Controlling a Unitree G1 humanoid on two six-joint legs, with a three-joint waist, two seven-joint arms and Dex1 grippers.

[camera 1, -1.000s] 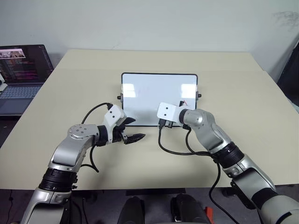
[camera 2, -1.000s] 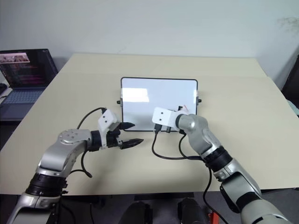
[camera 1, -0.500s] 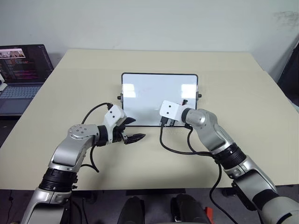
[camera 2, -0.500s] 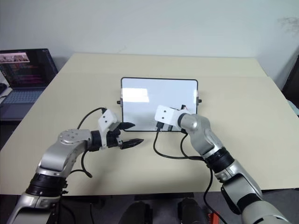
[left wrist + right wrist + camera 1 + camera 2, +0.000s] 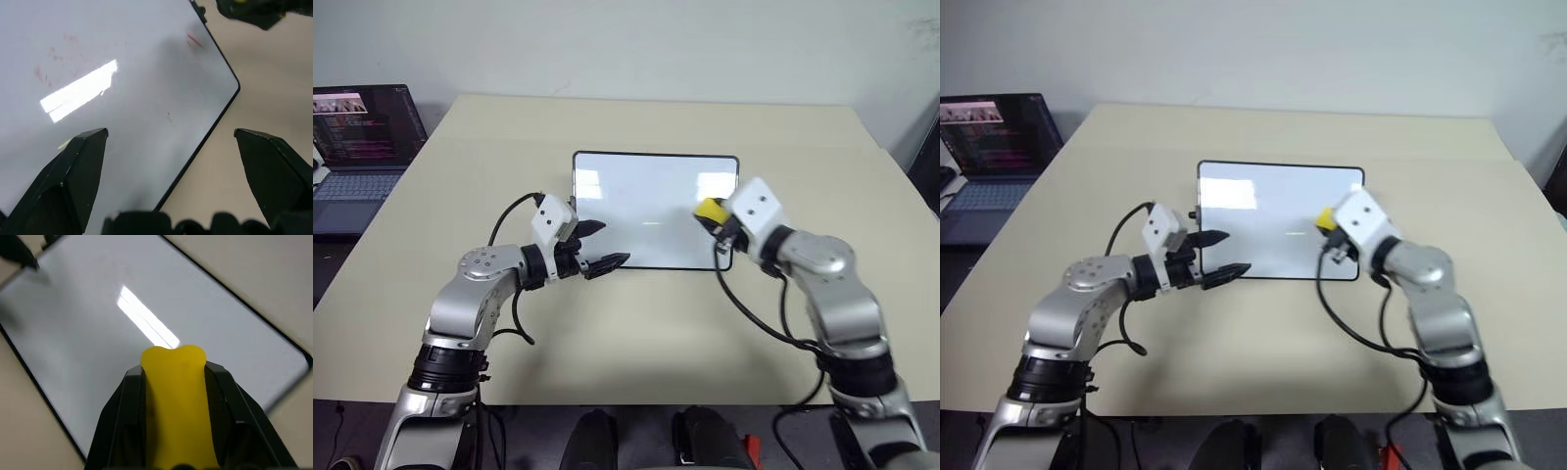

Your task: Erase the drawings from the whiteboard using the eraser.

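Right end effector (image 5: 713,217) gripping the small yellow block eraser (image 5: 709,210) over the right end of the glossy black-framed whiteboard (image 5: 646,201).
Board is lying flat mid-way on the beige table (image 5: 636,323), plain pale wall behind, open dark laptop (image 5: 357,137) sitting off the table's left edge. Left end effector (image 5: 602,245) is hovering with fingers spread, holding nothing, at the board's near-left corner. Faint red marker drawings (image 5: 194,40) are showing near one corner.

Bright, even overhead lighting. Striped white glare patches on the glossy whiteboard (image 5: 655,208) near its far corners. Soft, faint shadows on the table (image 5: 636,323) under the arms. Close black fingers (image 5: 73,176) fairly sharp in the left wrist view.
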